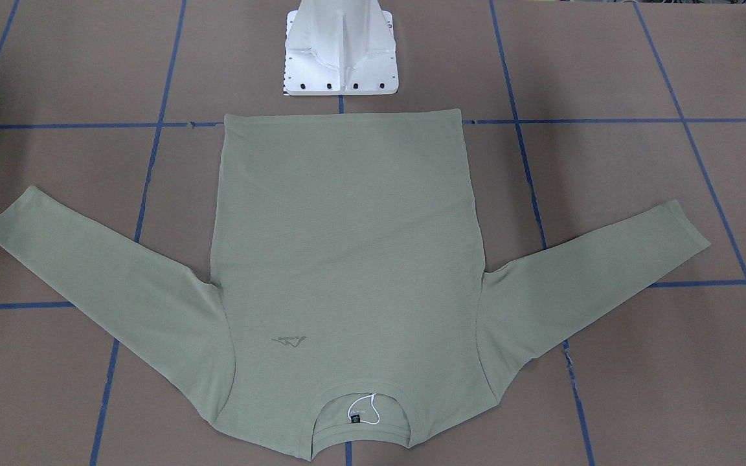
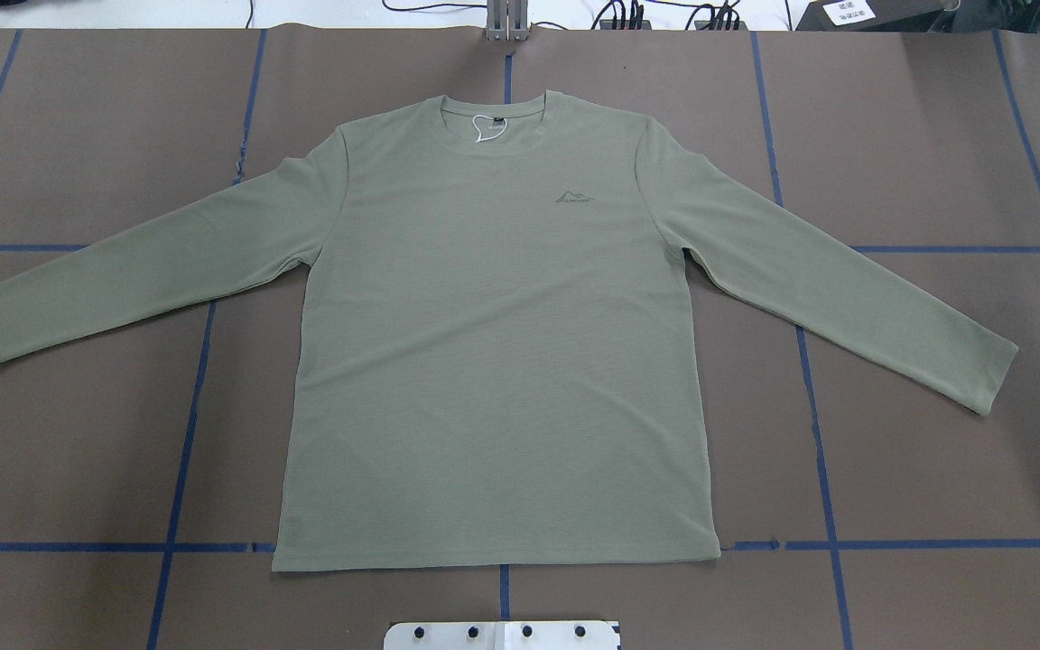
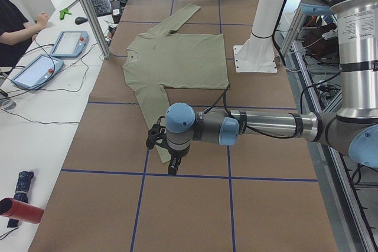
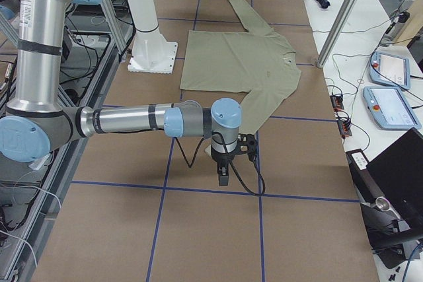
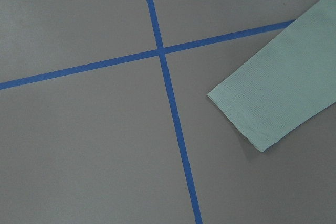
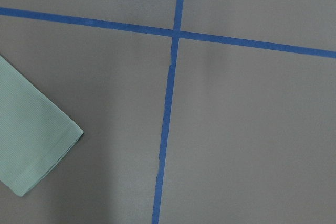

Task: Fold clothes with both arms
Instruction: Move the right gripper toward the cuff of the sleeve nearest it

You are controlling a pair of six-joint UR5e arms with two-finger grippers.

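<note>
The pale sage-green long-sleeved shirt (image 2: 493,343) lies flat and face up on the brown table, sleeves spread out to both sides, neck away from the robot; it also shows in the front view (image 1: 347,259). My left gripper (image 3: 172,169) hangs above the table just past the near sleeve's cuff (image 5: 273,103). My right gripper (image 4: 223,179) hangs just past the other cuff (image 6: 31,145). Both grippers show only in the side views, so I cannot tell whether they are open or shut. Neither wrist view shows any fingers.
The white pedestal (image 1: 340,52) stands at the shirt's hem side. Blue tape lines (image 2: 809,379) grid the table. An operator (image 3: 18,25) sits beside control tablets (image 3: 68,43) on a side bench. Metal posts (image 3: 88,10) stand at the table's far edge.
</note>
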